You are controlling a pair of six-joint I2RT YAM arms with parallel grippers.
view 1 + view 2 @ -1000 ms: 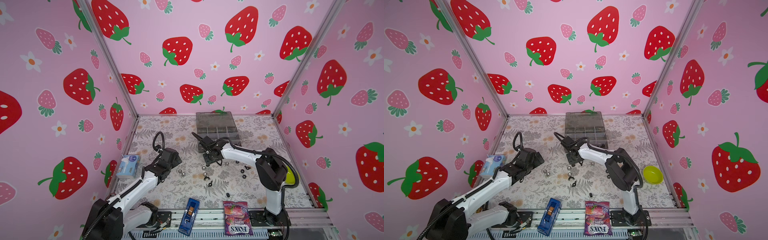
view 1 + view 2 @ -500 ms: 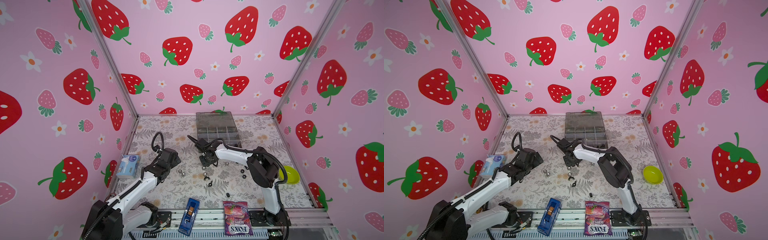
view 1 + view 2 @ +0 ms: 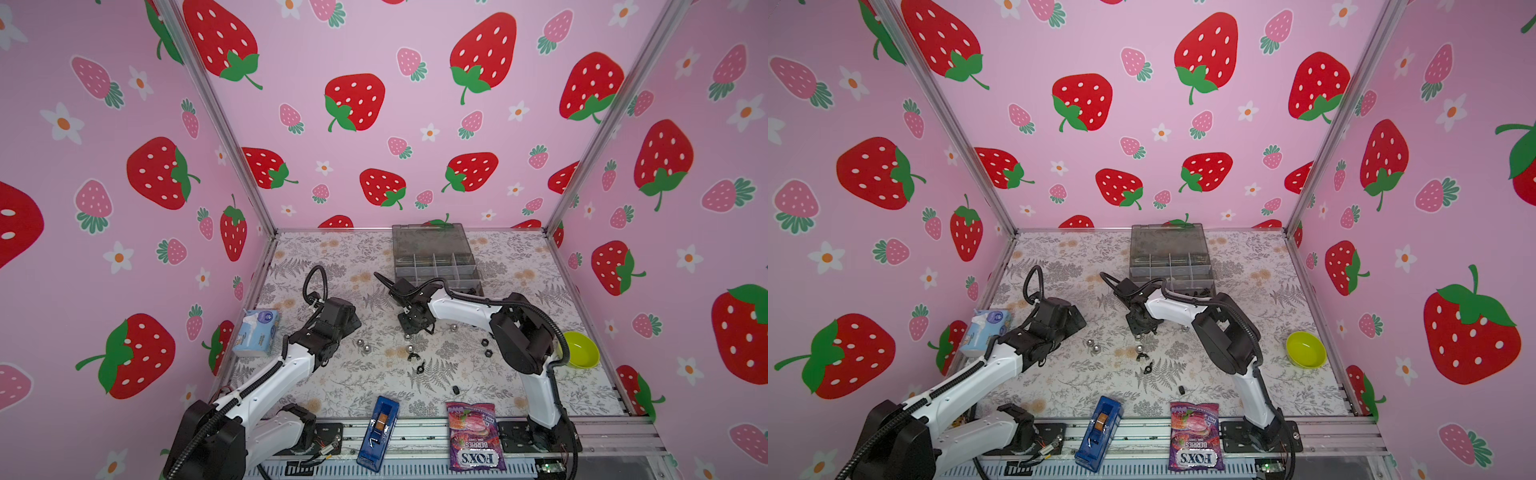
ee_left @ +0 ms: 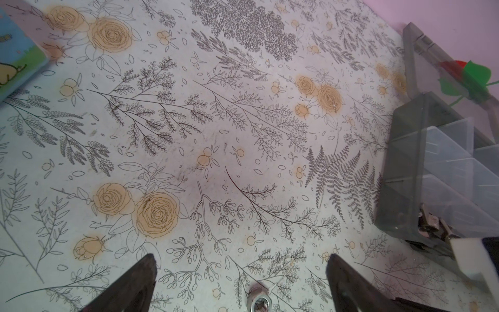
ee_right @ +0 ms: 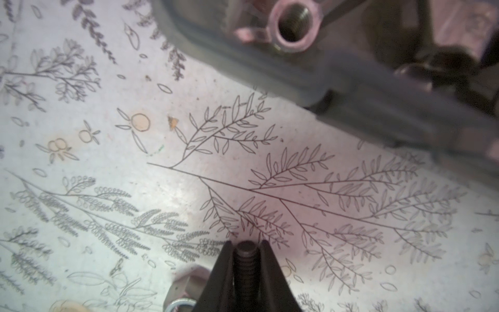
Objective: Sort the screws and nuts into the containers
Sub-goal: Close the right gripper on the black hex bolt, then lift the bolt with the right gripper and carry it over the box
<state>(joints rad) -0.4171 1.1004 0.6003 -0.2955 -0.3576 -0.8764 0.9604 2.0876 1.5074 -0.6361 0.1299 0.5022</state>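
My right gripper is shut on a black screw, whose threaded shank shows between the fingers just above the mat. In both top views this gripper points down in front of the grey organiser box with its containers. My left gripper stands open over the mat, and a silver hex nut lies between its fingers. Loose nuts lie around: silver domes, black winged ones, black hex rings. Another black screw lies nearer the front.
A blue tissue pack stands by the left wall and a green bowl by the right wall. A blue narrow box and a purple candy bag lie at the front edge. A silver hex nut lies beside the right fingers.
The right jaws have closed onto the black screw, and the right arm's elbow has swung towards the middle. The left arm has not moved.
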